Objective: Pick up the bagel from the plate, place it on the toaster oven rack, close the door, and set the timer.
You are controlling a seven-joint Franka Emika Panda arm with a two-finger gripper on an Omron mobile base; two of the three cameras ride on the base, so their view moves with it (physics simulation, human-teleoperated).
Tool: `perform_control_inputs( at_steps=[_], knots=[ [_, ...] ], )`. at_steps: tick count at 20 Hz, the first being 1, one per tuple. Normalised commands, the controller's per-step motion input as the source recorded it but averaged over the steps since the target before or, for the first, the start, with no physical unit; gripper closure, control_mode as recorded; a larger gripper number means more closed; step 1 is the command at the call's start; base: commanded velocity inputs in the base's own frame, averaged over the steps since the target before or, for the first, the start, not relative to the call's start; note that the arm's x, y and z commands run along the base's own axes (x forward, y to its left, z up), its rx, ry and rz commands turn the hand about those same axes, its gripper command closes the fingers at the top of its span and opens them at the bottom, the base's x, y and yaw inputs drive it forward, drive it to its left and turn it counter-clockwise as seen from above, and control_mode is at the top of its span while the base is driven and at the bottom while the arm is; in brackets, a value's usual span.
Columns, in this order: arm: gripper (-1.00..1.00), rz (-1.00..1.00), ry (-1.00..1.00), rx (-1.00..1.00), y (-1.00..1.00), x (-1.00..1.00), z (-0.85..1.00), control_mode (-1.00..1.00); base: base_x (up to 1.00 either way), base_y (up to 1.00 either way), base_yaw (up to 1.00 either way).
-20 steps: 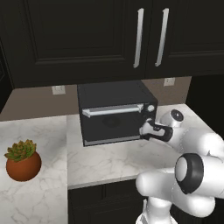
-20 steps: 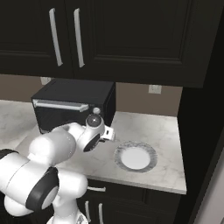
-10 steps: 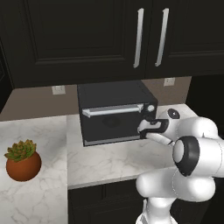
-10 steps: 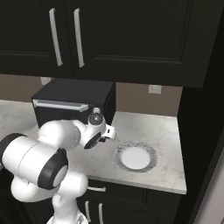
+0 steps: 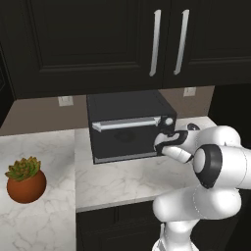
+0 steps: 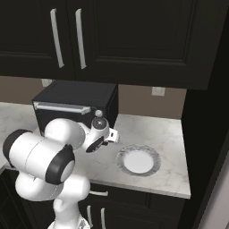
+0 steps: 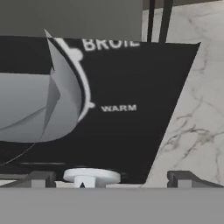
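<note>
We've got the pincer (image 7: 109,179) wide open, holding nothing, right at the oven's knob (image 7: 39,109); door (image 5: 128,136) shut, plate (image 6: 138,160) bare, bagel unseen. Risk: tips slip off knob, timer unset.

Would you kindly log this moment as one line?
door: shut | plate: empty | gripper: open at oven knob

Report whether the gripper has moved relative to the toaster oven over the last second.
Yes. The gripper has edged left, closing in on the toaster oven's knob panel.
</note>
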Motion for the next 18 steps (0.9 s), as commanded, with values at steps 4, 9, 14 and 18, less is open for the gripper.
perform_control_inputs(
  at_steps=[4,9,14,18],
  knots=[
    [-1.00,0.00,0.00,0.00,0.00,0.14,-0.08,-1.00,0.00,0.00,0.00],
    [1.00,0.00,0.00,0.00,0.00,0.12,-0.05,-1.00,0.00,0.00,0.00],
    [1.00,0.00,0.00,0.00,-0.12,0.11,-0.01,-1.00,0.00,0.00,0.00],
    [1.00,0.00,0.00,0.01,-0.42,0.03,0.00,-1.00,0.00,0.00,0.00]
  ],
)
